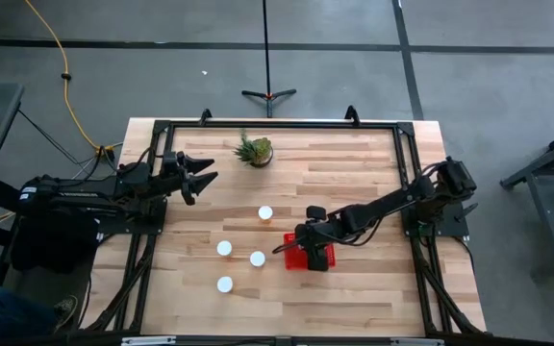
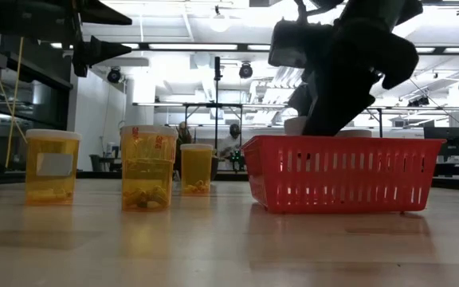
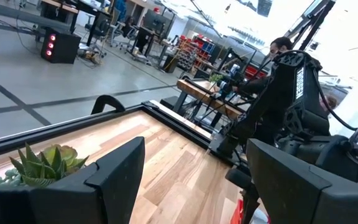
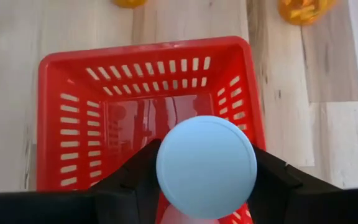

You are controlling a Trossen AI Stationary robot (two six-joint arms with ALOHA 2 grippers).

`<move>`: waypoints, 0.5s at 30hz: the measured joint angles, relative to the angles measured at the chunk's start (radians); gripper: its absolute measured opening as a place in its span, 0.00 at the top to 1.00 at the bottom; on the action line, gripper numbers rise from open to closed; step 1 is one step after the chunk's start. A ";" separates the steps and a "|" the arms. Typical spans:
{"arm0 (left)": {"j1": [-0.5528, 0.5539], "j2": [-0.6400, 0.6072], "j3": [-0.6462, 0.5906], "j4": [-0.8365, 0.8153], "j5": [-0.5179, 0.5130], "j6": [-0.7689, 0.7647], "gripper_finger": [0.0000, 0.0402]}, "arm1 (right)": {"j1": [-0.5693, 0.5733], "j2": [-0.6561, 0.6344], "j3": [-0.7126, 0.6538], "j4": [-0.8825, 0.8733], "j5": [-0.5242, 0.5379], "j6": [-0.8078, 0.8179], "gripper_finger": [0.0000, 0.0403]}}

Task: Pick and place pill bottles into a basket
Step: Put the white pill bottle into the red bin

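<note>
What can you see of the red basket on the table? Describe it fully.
The basket is a small rectangular red plastic tub with slotted sides and a glossy solid floor. It sits flat and upright on the wooden table, with at least one bottle already in it. The right claw holds a white-capped bottle directly above it.

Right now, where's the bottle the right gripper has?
In the right wrist view the bottle sits between the right gripper's fingers, directly over the inside of the red basket; in the high view that is right of the four bottles standing on the table.
</note>
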 joint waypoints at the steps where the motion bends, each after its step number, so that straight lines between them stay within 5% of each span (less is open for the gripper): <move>1: 0.000 0.000 0.000 0.000 0.000 0.000 0.22 | -0.002 0.000 0.000 0.000 0.000 -0.002 0.56; 15: 0.000 0.000 0.000 0.000 0.000 -0.001 0.22 | -0.007 0.000 0.000 -0.003 -0.017 -0.007 0.55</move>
